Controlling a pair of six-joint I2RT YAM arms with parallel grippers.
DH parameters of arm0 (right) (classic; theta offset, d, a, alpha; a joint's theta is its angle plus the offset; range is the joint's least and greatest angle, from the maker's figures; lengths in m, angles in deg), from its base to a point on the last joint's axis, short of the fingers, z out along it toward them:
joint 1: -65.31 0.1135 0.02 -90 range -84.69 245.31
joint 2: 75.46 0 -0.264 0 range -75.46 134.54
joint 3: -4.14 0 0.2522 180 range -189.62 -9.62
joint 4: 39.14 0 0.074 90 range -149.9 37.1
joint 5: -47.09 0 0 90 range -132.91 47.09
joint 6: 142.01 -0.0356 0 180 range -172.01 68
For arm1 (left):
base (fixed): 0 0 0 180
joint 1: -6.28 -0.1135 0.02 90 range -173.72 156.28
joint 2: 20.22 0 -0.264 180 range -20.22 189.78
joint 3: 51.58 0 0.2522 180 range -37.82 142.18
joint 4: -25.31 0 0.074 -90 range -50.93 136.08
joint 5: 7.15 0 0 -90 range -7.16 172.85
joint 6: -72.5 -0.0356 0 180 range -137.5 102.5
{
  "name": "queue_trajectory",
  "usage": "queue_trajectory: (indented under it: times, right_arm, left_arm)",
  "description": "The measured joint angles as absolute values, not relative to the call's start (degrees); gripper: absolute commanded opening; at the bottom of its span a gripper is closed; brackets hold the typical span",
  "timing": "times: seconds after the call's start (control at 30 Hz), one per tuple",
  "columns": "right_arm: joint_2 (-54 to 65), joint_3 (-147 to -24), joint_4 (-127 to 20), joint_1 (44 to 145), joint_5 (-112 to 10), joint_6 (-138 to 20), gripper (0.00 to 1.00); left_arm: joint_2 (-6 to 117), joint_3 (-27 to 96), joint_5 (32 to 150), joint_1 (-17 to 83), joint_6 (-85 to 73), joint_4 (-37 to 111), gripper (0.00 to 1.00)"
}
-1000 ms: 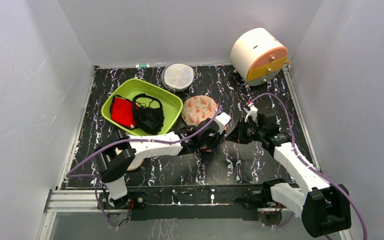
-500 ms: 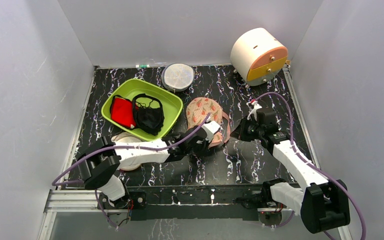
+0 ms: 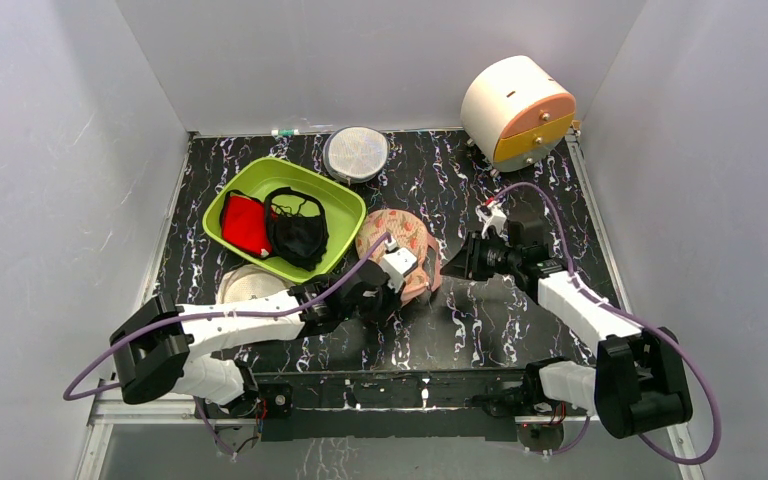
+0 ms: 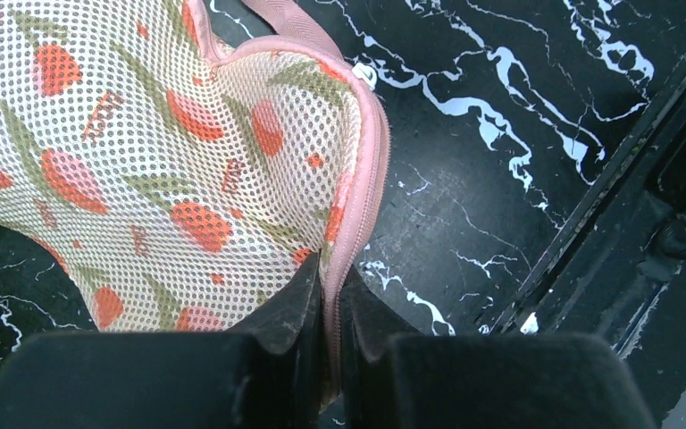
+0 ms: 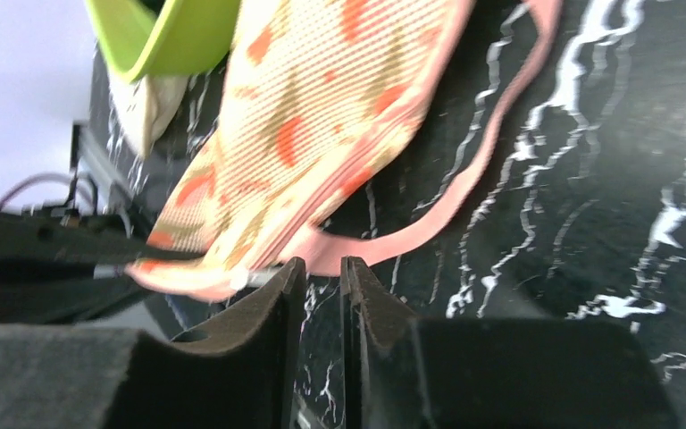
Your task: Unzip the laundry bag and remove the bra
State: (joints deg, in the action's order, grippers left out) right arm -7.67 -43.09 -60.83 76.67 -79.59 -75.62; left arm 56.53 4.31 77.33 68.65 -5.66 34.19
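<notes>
Left pincer drew the laundry bag leftward.

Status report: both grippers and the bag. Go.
Left gripper shut on laundry bag rim. Right gripper at bag's pink edge, grip unclear. Zip looks closed, bra not in view. Green tub close beside bag.

The laundry bag lies mid-surface, just right of the basin. My left gripper is at its near edge and my right gripper is on its right.

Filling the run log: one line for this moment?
left tool shut on strawberry-print beige mesh laundry bag rim; right tool beside it, grip unclear; bra unseen
</notes>
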Motion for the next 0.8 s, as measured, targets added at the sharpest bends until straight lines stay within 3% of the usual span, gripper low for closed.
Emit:
queue_trajectory:
  times: [0.1, 0.3, 0.8]
  right_arm:
    - [-9.3, -41.6, -59.4, 76.7, -86.8, -75.2, 0.35]
    - [-12.1, -36.1, -53.5, 76.7, -96.2, -76.5, 0.46]
    - [-4.6, -33.1, -36.6, 81.8, -105.0, -80.7, 0.57]
  left_arm:
    - [56.6, 4.3, 77.3, 68.7, -5.4, 33.4, 0.0]
    - [56.5, 3.2, 77.9, 68.7, -5.5, 32.2, 0.0]
    - [51.2, -2.5, 80.8, 68.6, -7.5, 28.5, 0.0]
